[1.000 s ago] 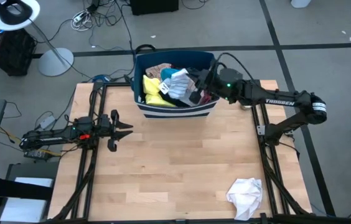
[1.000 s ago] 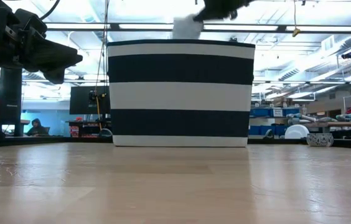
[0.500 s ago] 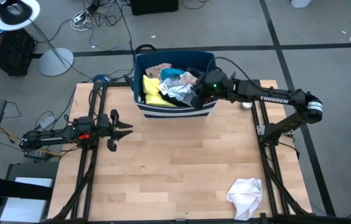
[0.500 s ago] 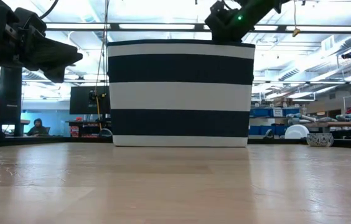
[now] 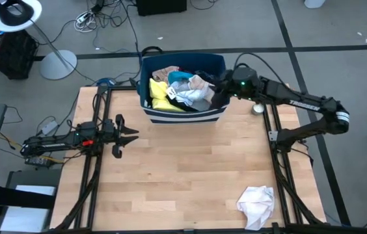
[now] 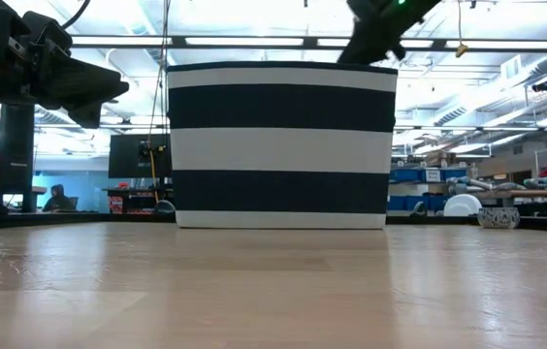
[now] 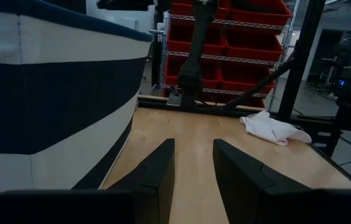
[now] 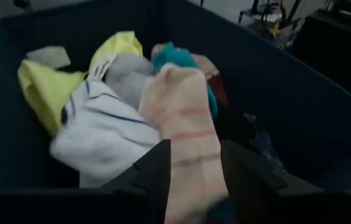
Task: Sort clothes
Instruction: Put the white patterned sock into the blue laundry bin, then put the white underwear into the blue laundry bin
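The clothes lie heaped in the navy, white-striped bin [image 5: 183, 117] at the table's far edge: a yellow piece [image 8: 45, 84], a white blue-lined garment [image 8: 101, 134], a teal sock [image 8: 172, 56] and a pink-striped sock [image 8: 185, 118]. My right gripper [image 8: 194, 168] hangs open over the bin's right part [image 5: 226, 88], pointing down at a slant toward the left; the striped sock runs between its fingers. A crumpled white cloth [image 5: 256, 205] rests on the table's near right corner. My left gripper [image 5: 131, 135] waits open at the table's left. My right gripper stands open with the striped sock [image 8: 191, 155] running between its two fingers. I cannot tell whether either finger touches the sock, which lies on the pile in the bin.
Bare wooden tabletop [image 5: 183, 169] stretches from the bin to the near edge. A small white round object [image 5: 258, 108] sits by the right arm's frame. In the low view the bin's wall [image 6: 281, 145] hides everything inside it.
My right gripper dipped into the bin with a white garment that had shown above the rim, then drew back toward the table's right edge and tipped nearer to level. The garment has sunk below the rim and lies on the pile, apart from the fingers.
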Controlling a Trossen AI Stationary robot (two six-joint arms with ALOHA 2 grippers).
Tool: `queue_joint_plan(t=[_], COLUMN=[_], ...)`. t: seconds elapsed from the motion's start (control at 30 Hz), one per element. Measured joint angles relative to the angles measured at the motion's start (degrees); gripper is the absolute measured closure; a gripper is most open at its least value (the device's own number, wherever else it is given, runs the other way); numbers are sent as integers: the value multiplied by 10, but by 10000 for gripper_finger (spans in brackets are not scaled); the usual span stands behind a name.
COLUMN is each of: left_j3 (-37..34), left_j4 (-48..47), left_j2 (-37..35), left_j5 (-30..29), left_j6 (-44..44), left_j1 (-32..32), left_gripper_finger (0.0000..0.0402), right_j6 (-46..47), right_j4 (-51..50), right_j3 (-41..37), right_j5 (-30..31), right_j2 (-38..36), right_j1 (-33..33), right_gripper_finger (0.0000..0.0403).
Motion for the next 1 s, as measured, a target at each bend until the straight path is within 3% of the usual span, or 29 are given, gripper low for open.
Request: queue_joint_plan(t=[0.2,0.5,0.67,1.0], left_j3=[0,0,0,0], left_j4=[0,0,0,0], left_j2=[0,0,0,0], left_j5=[0,0,0,0], left_j6=[0,0,0,0], left_j1=[0,0,0,0], left_gripper_finger=[286,286,286,286], right_j6=[43,143,223,464], right_j4=[-125,-310,-391,-487], right_j3=[0,0,0,-6], right_j5=[-4,-73,-65,42], right_j2=[-62,-152,-178,-141], right_j1=[14,81,174,412], right_gripper_finger=[262,263,265,275])
